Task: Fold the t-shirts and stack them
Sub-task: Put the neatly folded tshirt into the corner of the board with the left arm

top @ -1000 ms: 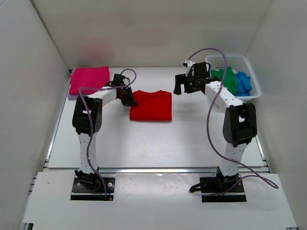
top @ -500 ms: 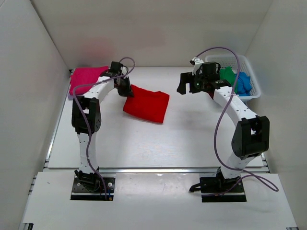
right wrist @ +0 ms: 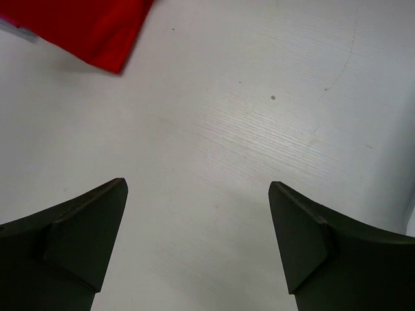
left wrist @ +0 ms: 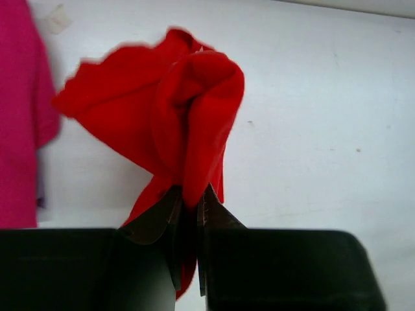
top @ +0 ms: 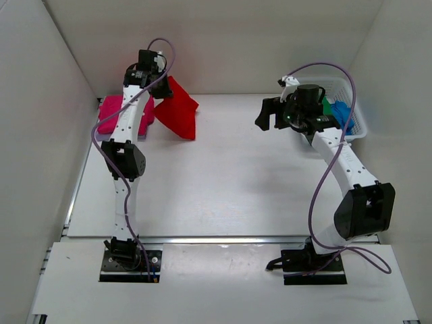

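My left gripper (top: 160, 86) is shut on the folded bright red t-shirt (top: 177, 108) and holds it hanging in the air at the back left. In the left wrist view the red t-shirt (left wrist: 175, 123) is pinched between the jaws of the left gripper (left wrist: 189, 194). The magenta-pink t-shirt (top: 113, 111) lies folded on the table below and left of it, also at the left edge of the left wrist view (left wrist: 19, 116). My right gripper (top: 267, 115) is open and empty above the table, left of the basket. The green t-shirt (top: 327, 106) and blue t-shirt (top: 341, 113) lie in the basket.
The white mesh basket (top: 356, 125) stands at the back right, partly behind the right arm. White walls close in the table on the left, back and right. A corner of the red t-shirt shows at the top left of the right wrist view (right wrist: 84, 29).
My left gripper has lifted the red t-shirt off the table and carried it back and left, toward the pink t-shirt. My right arm has drawn back to the right, still open.
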{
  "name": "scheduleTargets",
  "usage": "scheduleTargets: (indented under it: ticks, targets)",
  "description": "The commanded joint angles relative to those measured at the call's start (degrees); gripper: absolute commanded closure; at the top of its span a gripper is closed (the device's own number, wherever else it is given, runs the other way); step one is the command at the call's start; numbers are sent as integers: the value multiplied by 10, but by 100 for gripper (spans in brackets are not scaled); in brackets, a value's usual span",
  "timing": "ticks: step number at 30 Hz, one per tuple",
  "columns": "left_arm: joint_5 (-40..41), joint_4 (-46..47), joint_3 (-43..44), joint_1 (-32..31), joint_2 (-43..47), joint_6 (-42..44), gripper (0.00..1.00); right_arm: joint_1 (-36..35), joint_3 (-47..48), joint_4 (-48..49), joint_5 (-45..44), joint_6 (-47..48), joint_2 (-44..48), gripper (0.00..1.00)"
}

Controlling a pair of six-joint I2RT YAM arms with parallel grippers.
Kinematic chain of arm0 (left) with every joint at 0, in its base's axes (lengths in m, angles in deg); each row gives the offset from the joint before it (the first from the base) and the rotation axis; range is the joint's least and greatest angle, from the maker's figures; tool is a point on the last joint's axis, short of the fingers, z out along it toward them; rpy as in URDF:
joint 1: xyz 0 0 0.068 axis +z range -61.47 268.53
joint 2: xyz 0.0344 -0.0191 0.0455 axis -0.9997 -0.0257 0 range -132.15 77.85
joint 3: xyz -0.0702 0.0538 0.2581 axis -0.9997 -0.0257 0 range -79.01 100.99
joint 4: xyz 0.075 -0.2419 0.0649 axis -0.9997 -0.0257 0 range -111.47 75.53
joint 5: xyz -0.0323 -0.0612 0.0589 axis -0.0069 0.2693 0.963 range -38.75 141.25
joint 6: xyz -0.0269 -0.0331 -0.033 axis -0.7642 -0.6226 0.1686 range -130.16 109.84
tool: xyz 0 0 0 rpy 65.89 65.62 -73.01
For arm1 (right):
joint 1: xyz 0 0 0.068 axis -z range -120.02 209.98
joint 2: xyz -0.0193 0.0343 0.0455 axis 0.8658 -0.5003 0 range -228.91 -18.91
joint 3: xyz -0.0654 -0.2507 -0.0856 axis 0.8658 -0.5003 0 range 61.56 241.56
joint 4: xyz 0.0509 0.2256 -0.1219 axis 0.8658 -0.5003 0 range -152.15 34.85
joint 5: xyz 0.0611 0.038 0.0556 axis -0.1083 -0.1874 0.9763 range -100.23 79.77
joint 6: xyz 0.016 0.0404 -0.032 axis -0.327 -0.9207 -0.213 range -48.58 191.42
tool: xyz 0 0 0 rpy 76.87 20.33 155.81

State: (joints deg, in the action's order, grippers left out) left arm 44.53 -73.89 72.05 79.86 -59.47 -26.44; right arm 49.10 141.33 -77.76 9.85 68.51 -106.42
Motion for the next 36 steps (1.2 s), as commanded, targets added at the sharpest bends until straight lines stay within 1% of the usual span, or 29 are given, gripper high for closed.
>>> scheduleTargets:
  ticks: [1,2,7,10,15,16,17,19,24,28,32,36]
  targets:
    - [13,-52,48,22,-7,8,100,9,-8,15,16,9,30,12]
    - [29,-60,62,28,-14,18,100,10,-10,16,17,9,27,12]
    - [61,-62,76,30,-19,21,100,11,-8,13,18,14,35,12]
    - [66,-62,79,42,-10,21,100,16,-8,23,26,12,32,12]
    - [66,-55,75,86,15,29,100,9,-17,22,28,10,32,12]
    - [63,-53,78,87,19,29,100,3,-18,21,28,11,31,12]
    - [60,-50,83,110,18,32,100,2,-23,17,24,9,34,12]
    - [44,-38,87,130,12,31,100,-3,-29,20,30,1,35,12]
    - [38,-20,112,161,-7,27,100,-20,-56,23,28,-2,39,12]
    - [36,-1,116,176,-8,28,100,-23,-80,29,39,-16,46,12]
    - [17,26,114,185,-4,24,100,-28,-93,38,39,-25,45,12]
    - [11,20,115,195,6,21,100,-35,-90,34,25,-24,41,12]
